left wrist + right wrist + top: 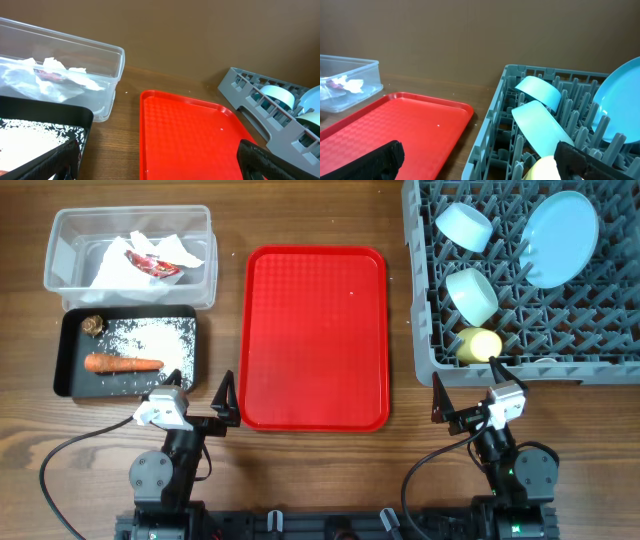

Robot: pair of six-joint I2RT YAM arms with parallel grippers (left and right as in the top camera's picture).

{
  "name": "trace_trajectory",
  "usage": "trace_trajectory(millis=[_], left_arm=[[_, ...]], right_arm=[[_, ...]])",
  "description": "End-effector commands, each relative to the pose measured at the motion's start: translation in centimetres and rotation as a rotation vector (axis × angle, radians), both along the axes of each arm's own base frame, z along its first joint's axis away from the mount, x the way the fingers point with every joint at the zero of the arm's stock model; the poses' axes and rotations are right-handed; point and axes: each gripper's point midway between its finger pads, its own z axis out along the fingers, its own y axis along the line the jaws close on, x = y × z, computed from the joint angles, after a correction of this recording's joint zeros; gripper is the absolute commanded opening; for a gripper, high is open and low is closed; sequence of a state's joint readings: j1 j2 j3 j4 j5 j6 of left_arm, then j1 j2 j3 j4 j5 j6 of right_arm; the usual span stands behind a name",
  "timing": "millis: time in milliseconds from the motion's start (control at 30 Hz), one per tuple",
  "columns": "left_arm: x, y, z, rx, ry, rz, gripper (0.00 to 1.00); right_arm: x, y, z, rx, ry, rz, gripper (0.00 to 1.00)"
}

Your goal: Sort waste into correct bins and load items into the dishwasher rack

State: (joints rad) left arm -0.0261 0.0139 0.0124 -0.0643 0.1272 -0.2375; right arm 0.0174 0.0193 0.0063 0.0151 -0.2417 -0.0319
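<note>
Black fingers: my left jaws and right jaws both spread wide, empty, well above wood surface (320, 210), at near corners of red tray (315, 335). Beyond left: black tray (68, 380) with carrot (122, 363), rice (150, 333), brown lump (94, 325); behind it clear tub (130, 215) with napkin (175, 250), wrapper (152, 264). Beyond right: grey rack (520, 367) holding near bowl (472, 295), far bowl (463, 226), plate (560, 238), yellow cup (480, 345).

No readable text, labels, brands or numbers anywhere; print on red snack wrapper (152, 264) illegible.
</note>
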Motion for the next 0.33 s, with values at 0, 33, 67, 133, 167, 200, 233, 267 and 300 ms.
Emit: trace_trajectory(millis=[0, 33, 67, 133, 167, 200, 233, 267, 300], left_arm=[[0.02, 0.13, -0.27, 0.021, 0.0, 0.008, 1.0], [0.02, 0.13, -0.27, 0.021, 0.0, 0.008, 1.0], [0.02, 0.13, -0.27, 0.021, 0.0, 0.008, 1.0], [0.02, 0.13, -0.27, 0.021, 0.0, 0.008, 1.0], [0.02, 0.13, -0.27, 0.021, 0.0, 0.008, 1.0], [0.02, 0.13, -0.27, 0.021, 0.0, 0.008, 1.0], [0.02, 0.13, -0.27, 0.021, 0.0, 0.008, 1.0], [0.02, 0.13, -0.27, 0.021, 0.0, 0.008, 1.0], [0.02, 0.13, -0.27, 0.021, 0.0, 0.008, 1.0]], right_arm=[[0.0, -0.07, 0.17, -0.013, -0.012, -0.006, 1.0], [0.0, -0.08, 0.17, -0.013, -0.012, -0.007, 1.0], [0.0, -0.08, 0.17, -0.013, -0.012, -0.007, 1.0], [0.0, -0.08, 0.17, -0.013, -0.012, -0.007, 1.0], [0.0, -0.08, 0.17, -0.013, -0.012, -0.007, 1.0], [0.0, -0.08, 0.18, -0.013, -0.012, -0.007, 1.0], [0.0, -0.08, 0.17, -0.013, -0.012, -0.007, 1.0], [0.0, -0.07, 0.17, -0.013, -0.012, -0.006, 1.0], [0.0, -0.06, 0.17, -0.013, -0.012, -0.006, 1.0]])
